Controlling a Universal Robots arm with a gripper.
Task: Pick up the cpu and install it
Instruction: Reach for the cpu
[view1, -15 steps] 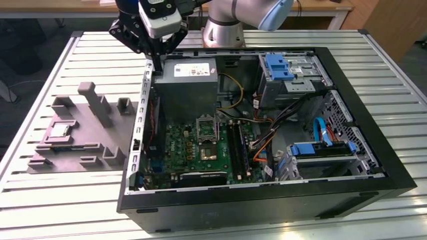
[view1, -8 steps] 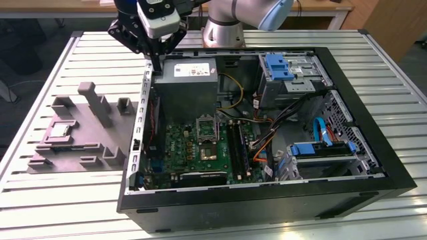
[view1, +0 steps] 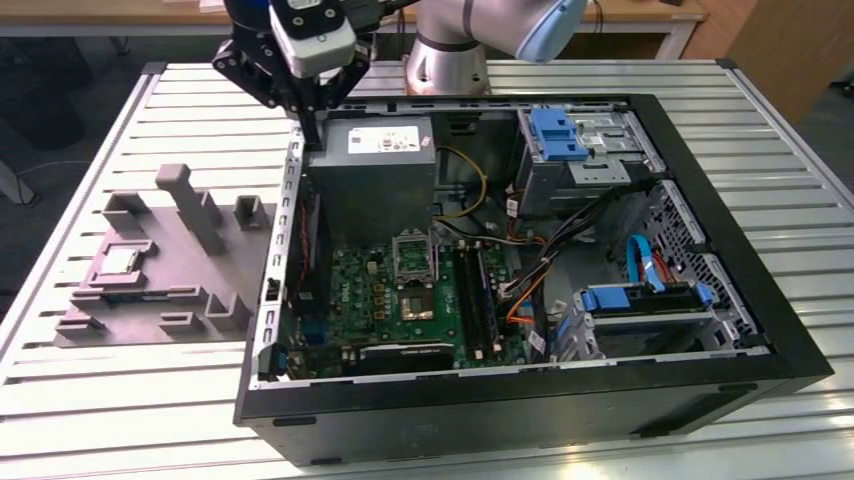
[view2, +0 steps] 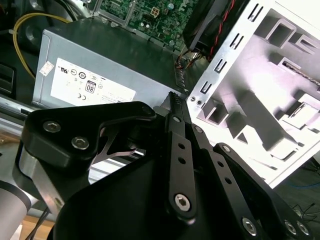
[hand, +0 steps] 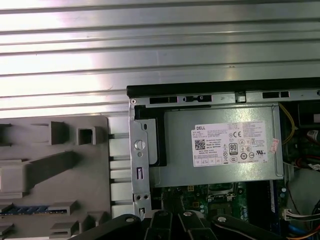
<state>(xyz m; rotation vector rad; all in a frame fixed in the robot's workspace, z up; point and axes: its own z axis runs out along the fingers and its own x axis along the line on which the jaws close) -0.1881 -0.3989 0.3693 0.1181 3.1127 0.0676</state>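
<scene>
The black 2-finger gripper (view1: 312, 145) hangs with its fingers drawn together to 1 point and nothing between them. Its tip is just above the corner where the open black computer case (view1: 534, 405) meets the grey metal power supply box (view1: 380, 185). The second wrist view shows that same closed tip (view2: 172, 97) over the edge of the box.

The small flat square cpu with a silvery-grey metal top (view1: 123, 262) is not under the tool. It lies outside the case, beyond the case wall from the gripper, seated flat in a pocket of the large grey moulded fixture plate (view1: 147, 305). From the gripper it is off toward the exterior view's left, lower, and nearer that camera, well apart from the fingertips. In the first wrist view it shows as a pale square (hand: 12, 177) on the plate.

Being square, it has no long axis; its edges run about parallel to the plate's edges. I judge that reaching it calls for a sideways move over the case wall.
</scene>
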